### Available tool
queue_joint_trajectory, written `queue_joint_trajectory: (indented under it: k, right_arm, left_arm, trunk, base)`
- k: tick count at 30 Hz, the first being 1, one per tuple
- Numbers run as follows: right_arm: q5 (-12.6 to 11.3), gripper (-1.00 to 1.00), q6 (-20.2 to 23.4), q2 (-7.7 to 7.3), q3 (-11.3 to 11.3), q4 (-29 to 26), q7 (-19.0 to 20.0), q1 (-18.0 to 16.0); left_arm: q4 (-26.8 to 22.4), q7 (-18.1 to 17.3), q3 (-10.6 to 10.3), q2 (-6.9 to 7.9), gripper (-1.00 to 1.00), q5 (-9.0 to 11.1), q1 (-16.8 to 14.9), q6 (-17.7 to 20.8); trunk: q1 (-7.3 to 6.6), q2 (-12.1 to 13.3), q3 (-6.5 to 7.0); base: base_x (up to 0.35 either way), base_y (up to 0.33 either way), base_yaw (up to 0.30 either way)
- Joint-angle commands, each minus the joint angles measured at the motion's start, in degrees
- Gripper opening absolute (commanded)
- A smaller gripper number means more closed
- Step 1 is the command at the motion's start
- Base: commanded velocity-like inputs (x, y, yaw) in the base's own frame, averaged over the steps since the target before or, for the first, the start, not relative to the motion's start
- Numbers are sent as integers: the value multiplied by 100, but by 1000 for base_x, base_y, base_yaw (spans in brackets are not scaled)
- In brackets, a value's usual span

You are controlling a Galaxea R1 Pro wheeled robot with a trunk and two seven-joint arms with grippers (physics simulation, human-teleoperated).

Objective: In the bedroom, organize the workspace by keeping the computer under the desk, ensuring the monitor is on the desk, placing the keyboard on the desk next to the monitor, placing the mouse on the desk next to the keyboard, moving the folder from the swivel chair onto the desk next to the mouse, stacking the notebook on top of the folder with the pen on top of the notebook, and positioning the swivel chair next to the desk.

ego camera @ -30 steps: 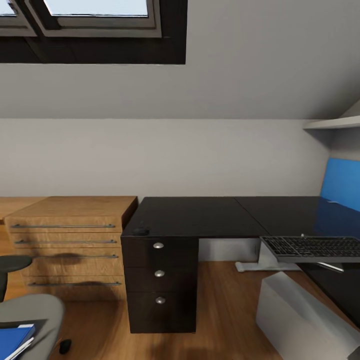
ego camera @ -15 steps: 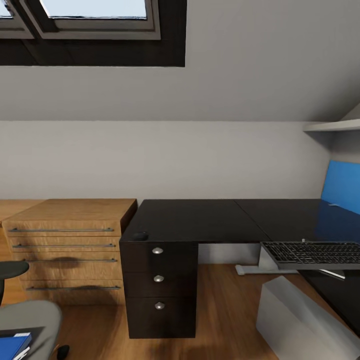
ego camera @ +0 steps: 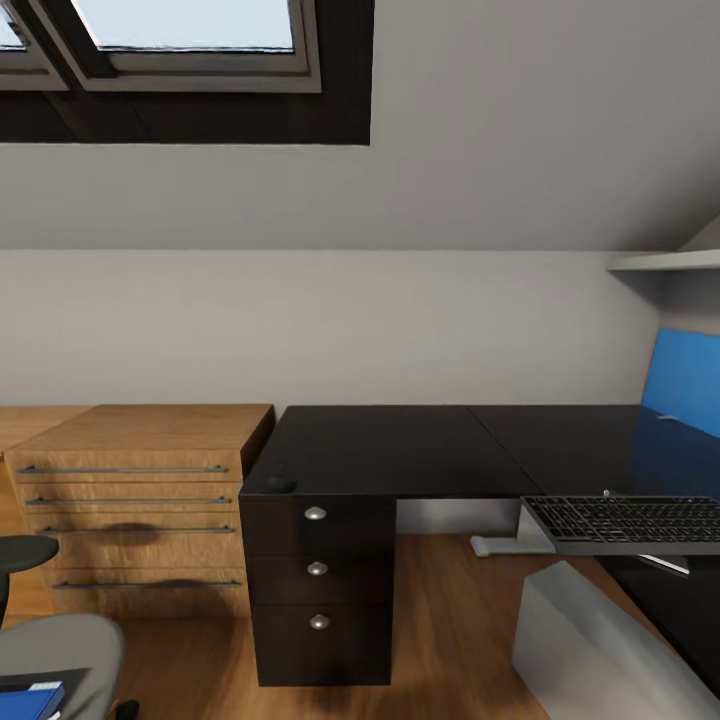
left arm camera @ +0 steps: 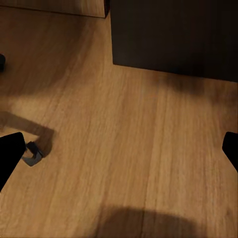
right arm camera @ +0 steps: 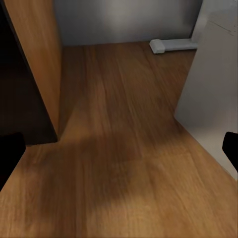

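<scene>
The black L-shaped desk (ego camera: 385, 445) stands ahead, with its drawer unit (ego camera: 318, 580) at the front left. The mouse (ego camera: 280, 484) sits on the desk's front left corner. The keyboard (ego camera: 630, 520) lies on the right wing of the desk, and the grey computer (ego camera: 590, 640) stands on the floor below it. The swivel chair (ego camera: 60, 650) shows at the lower left with the blue folder (ego camera: 25, 700) on its seat. The monitor, notebook and pen are out of view. My left gripper (left arm camera: 119, 153) and right gripper (right arm camera: 119, 151) are both open over bare floor.
A wooden dresser (ego camera: 140, 490) stands against the desk's left side. A blue wall panel (ego camera: 685, 392) and a shelf (ego camera: 665, 262) are at the right, under a sloped ceiling. A chair caster (left arm camera: 33, 154) is by the left gripper. The desk's white foot (right arm camera: 171, 45) lies on the floor.
The whole head view has shifted: desk and dresser sit slightly lower in the picture, while chair and folder have slid towards the bottom left corner. Nothing has moved by itself.
</scene>
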Motion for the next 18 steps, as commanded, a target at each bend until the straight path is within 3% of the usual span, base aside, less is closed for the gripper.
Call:
queue_joint_trajectory:
  k: [1,18]
  right_arm:
    - [-37,100,-16,-4,48,4,-37,-4]
    - [-30,100,-15,-4,48,-3,-44,-4]
  left_arm:
    - [3,41,-48,5,100,54,-5,-27]
    - [3,42,-48,5,100,47,-5,-27]
  trunk:
    - [-24,38,12]
    - [-397,720,317]
  base:
    - [0,0,0]
    - [0,0,0]
